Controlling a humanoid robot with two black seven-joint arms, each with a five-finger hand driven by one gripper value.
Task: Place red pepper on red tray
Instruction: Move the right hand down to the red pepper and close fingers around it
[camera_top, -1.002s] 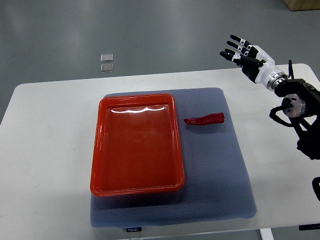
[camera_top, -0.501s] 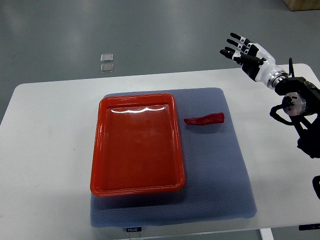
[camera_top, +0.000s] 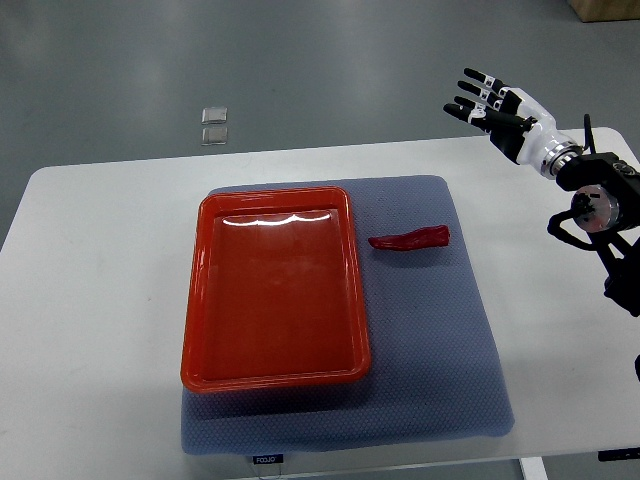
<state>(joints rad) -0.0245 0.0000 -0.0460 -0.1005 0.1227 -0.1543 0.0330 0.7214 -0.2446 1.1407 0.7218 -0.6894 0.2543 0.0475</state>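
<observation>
One arm in view. Largest first: white rectangular tabletop (camera_top: 100, 300), with a blue-grey textured foam mat (camera_top: 440, 350) laid across its middle. Glossy red rectangular plastic tray (camera_top: 274, 372) sits on the mat's left half, nothing in it.

Black-and-white right arm (camera_top: 595, 215) comes in from the right edge, well to the right of the tray and off the mat. White-and-black robot right hand (camera_top: 497, 103) is up past the table's far right corner, fingers spread, holding nothing. Nowhere near the tray or the pepper. Left arm not visible.

Small dark-red curved pepper (camera_top: 409, 239) lies flat on the mat just right of the tray's upper right portion, close to the rim but not touching it. Long axis runs left-right, fatter end pointing away from the tray, narrow end toward it. Task not started: pepper not yet on the tray.

Handling, my read: light, smooth skin so probably a bit slippery, some give if squeezed hard. Low profile on a soft mat, so fingertips need to get down beside it. Best grip looks like across the thicker half, thumb opposing fingers on the long sides, moderate force. Narrow end likely too thin to pinch reliably.

Two small clear squares (camera_top: 213, 125) lie on the grey floor beyond the tray's far edge, irrelevant.
</observation>
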